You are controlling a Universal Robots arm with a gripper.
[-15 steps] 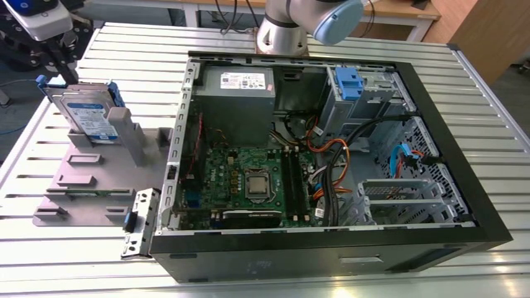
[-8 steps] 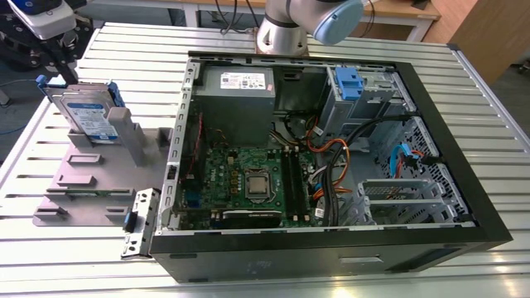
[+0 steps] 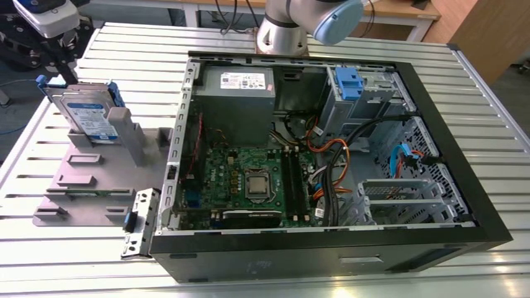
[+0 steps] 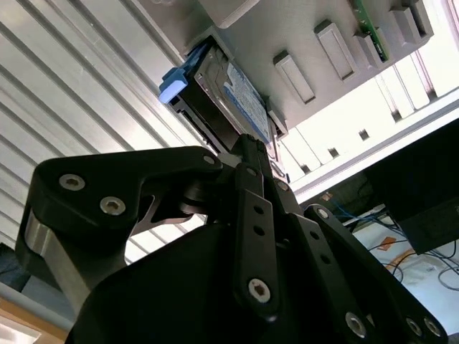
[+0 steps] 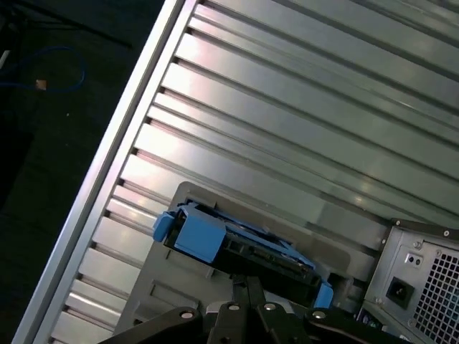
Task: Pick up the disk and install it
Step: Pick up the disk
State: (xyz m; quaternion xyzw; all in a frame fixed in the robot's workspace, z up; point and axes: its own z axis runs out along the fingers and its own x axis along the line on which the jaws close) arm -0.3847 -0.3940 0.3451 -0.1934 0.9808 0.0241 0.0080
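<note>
My gripper (image 3: pixel 66 76) hangs at the top of the upright disk (image 3: pixel 87 115), flat silver framed in blue plastic; I am not holding it.

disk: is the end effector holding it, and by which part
No: the end effector sits at the upper edge of the disk, which stands in the grey holder, but the jaws are shut on nothing.

A ribbed aluminium table (image 3: pixel 83 267) spans the exterior view, its slats throwing back bright glare at eight o'clock. Behind it, from twelve to one o'clock, stands a light wooden bench (image 3: pixel 406 9) with dark cables (image 3: pixel 222 12) hanging near it, and a brown wooden panel (image 3: pixel 488 34) closes the two o'clock corner. At nine o'clock lies blue-grey floor (image 3: pixel 12 87) with a loose blue cable (image 3: pixel 5 130) on it.
</note>
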